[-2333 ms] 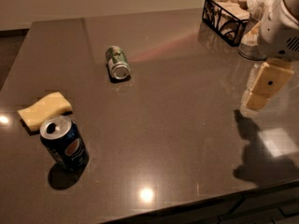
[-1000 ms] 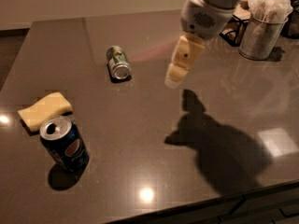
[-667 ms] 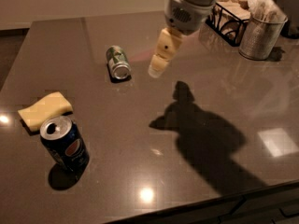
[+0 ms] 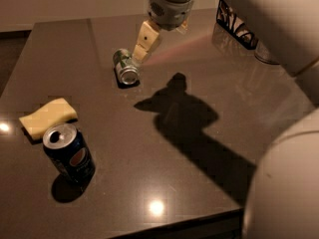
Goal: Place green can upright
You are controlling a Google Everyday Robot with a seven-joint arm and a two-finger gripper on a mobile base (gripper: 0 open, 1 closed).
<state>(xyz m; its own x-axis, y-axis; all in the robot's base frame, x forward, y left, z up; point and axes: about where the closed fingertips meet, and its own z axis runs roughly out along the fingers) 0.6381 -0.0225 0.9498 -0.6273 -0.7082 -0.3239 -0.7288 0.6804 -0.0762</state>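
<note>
The green can [image 4: 125,67] lies on its side on the dark table [image 4: 99,133], its silver end facing the camera. My gripper [image 4: 144,43] hangs just above and to the right of the can, its cream-coloured fingers [image 4: 146,40] pointing down toward the can's right side. It holds nothing. The arm reaches in from the upper right and casts a large shadow on the table to the right of the can.
A blue Pepsi can [image 4: 69,154] stands upright at the front left. A yellow sponge [image 4: 46,117] lies just behind it. A black wire basket [image 4: 239,24] and a metal container [image 4: 266,54] sit at the back right, partly hidden by the arm.
My gripper has moved from the right side of the table leftward to just above the green can. The cans and sponge have not moved.
</note>
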